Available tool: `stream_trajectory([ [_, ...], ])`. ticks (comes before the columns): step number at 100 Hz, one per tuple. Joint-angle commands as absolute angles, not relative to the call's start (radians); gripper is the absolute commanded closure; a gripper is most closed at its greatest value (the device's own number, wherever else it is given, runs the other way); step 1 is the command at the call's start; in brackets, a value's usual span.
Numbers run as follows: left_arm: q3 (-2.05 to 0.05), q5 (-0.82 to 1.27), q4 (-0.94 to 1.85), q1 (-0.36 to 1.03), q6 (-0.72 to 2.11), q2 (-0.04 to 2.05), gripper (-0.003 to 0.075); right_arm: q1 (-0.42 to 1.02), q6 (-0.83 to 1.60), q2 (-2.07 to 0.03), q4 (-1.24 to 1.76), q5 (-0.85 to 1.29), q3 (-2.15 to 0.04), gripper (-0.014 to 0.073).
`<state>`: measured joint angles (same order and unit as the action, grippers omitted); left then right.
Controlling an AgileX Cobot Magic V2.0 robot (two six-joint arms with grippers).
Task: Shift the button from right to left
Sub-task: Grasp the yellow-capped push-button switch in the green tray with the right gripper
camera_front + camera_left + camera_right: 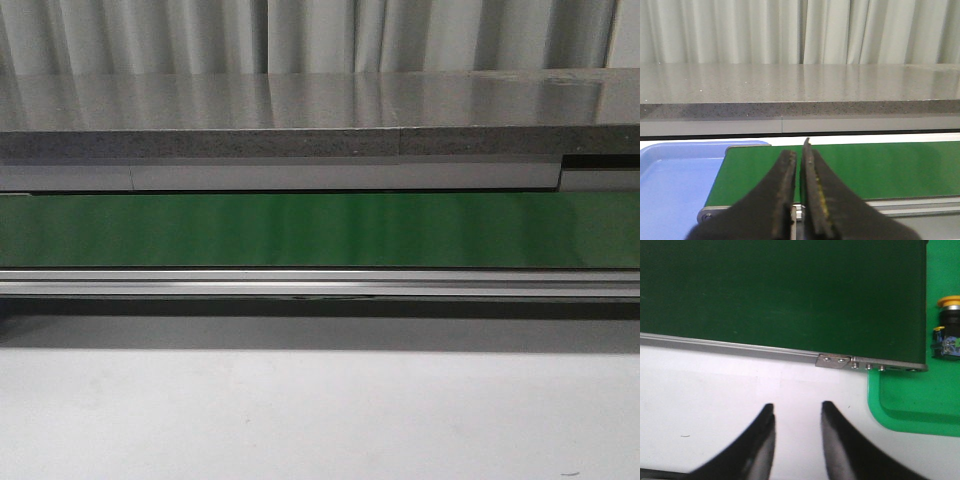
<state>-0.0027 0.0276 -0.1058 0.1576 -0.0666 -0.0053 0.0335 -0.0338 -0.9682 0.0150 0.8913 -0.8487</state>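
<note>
The button (947,326), with an orange-yellow cap on a black body and a small yellowish tab, lies in a green tray (920,405) at the edge of the right wrist view. My right gripper (797,408) is open over the white table, apart from the button, nothing between its fingers. In the left wrist view my left gripper (800,152) is shut with nothing in it, hanging before the end of the green conveyor belt (880,167). Neither gripper nor the button shows in the front view.
A blue tray (675,170) sits beside the belt's end in the left wrist view. The green belt (320,228) with its metal rail (320,282) crosses the front view, a grey counter (320,115) and curtains behind it, white table (320,420) in front.
</note>
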Motion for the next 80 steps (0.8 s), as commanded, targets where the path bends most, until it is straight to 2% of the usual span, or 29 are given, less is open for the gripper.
stream_trajectory([
  [1,0.038,-0.059,-0.097,0.167,-0.070,-0.042,0.0715,0.035,-0.034,-0.962,0.017,0.844,-0.885,0.0125],
  [6,0.038,-0.059,-0.097,0.167,-0.070,-0.042,0.0715,0.035,-0.034,-0.962,0.017,0.834,-0.885,0.0056],
  [10,0.038,-0.059,-0.097,0.167,-0.070,-0.042,0.0715,0.035,-0.034,-0.962,0.017,0.826,-0.885,0.0039],
  [35,0.038,-0.059,-0.097,0.167,-0.070,-0.042,0.0715,-0.017,-0.034,-0.982,0.007,0.792,-0.915,0.0151],
  [64,0.038,-0.059,-0.097,0.167,-0.070,-0.042,0.0715,-0.256,0.148,-1.092,0.023,0.826,-1.051,0.0150],
  [80,0.038,-0.059,-0.097,0.167,-0.070,-0.042,0.0715,-0.370,0.301,-1.203,0.162,0.809,-1.095,0.0150],
])
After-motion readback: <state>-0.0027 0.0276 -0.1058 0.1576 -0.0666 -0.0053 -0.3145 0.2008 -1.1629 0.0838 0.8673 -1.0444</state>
